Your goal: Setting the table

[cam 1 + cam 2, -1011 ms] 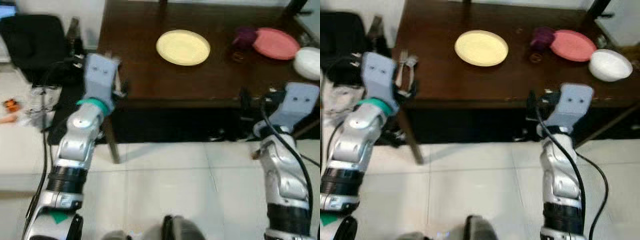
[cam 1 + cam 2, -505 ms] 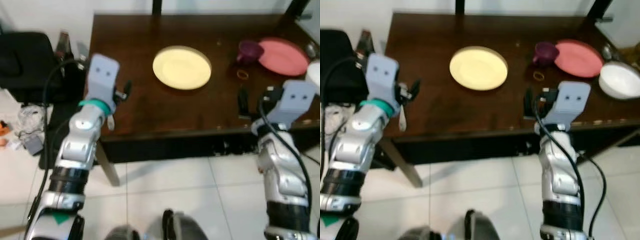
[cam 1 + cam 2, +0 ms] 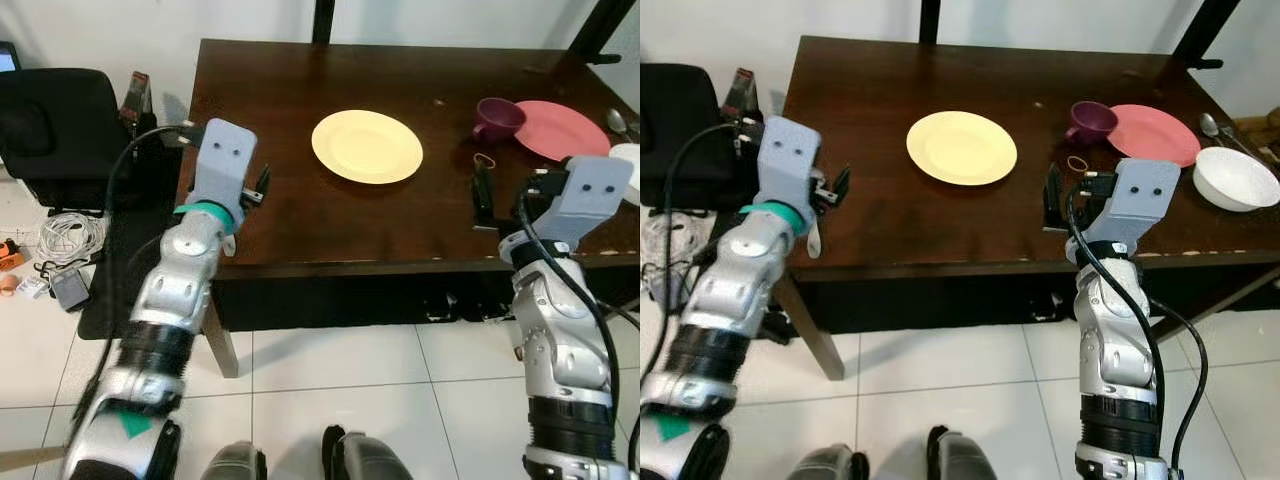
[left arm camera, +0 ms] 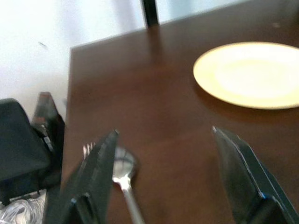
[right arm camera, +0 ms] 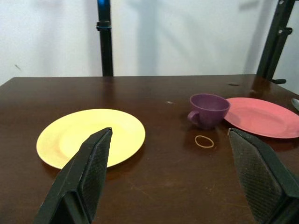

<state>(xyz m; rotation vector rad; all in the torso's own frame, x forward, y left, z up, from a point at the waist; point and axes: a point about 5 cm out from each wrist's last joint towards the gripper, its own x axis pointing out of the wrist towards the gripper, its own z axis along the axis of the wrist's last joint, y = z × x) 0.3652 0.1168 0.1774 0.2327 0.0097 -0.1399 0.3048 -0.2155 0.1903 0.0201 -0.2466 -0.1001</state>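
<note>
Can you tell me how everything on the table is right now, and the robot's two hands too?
yellow plate: flat on the table, nothing on it.
pink plate: flat, bare.
purple cup: upright, beside the pink plate.
white bowl: upright, near the table edge.
rubber band: lying loose.
left gripper: open, a spoon and fork below it.
right gripper: open, holding nothing.
</note>
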